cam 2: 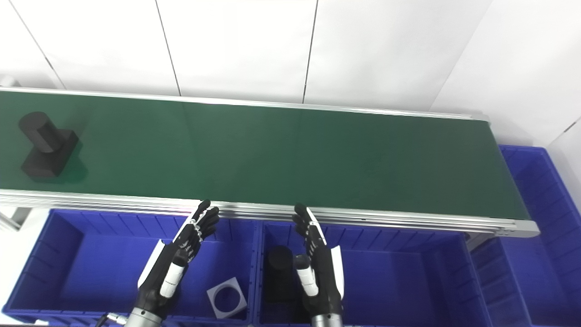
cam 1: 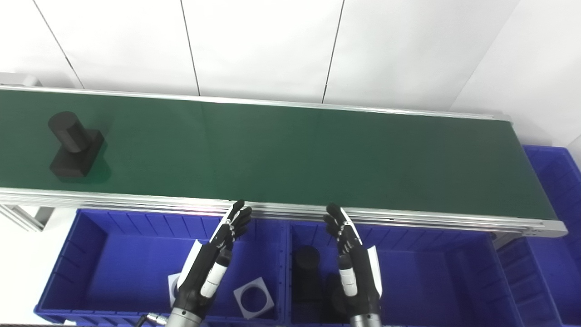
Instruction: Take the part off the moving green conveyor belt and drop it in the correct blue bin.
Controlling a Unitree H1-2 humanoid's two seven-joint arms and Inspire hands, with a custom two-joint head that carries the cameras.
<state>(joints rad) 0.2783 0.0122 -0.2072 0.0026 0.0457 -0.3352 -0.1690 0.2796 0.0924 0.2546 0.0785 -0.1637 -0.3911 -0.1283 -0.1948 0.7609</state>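
The left hand (cam 1: 213, 259) hangs over the left blue bin (cam 1: 91, 254) with its fingers stretched out and spread, holding nothing, the tips reaching up toward the near rail of the conveyor. The right hand (cam 1: 352, 259) mirrors it over the middle blue bin (cam 1: 431, 272), fingers likewise straight and apart, empty, its fingertips just short of the rail. The two hands stand side by side, near each other but not touching, on either side of the wall between the two bins.

Under the left hand, on the floor of the left bin, lies a white square piece with a round hole (cam 1: 253, 297), tilted; a second white piece (cam 1: 172, 286) peeks out from behind the wrist, mostly hidden. In the middle bin, just left of the right hand, stands a dark cylinder-topped part (cam 1: 306, 268), with more dark shapes beside it that I cannot make out clearly.

Beyond the fingertips runs the green conveyor belt (cam 1: 295, 154), edged in silver rails, crossing the whole scene from left to right. The part (cam 1: 75, 145) sits far out on the belt's left end, well away from both hands: a black block with a black cylinder rising from it, leaning toward the upper left as I see it. At the belt's right end a third blue bin (cam 1: 551, 181) sits below its edge. White wall panels (cam 1: 263, 45) rise behind.
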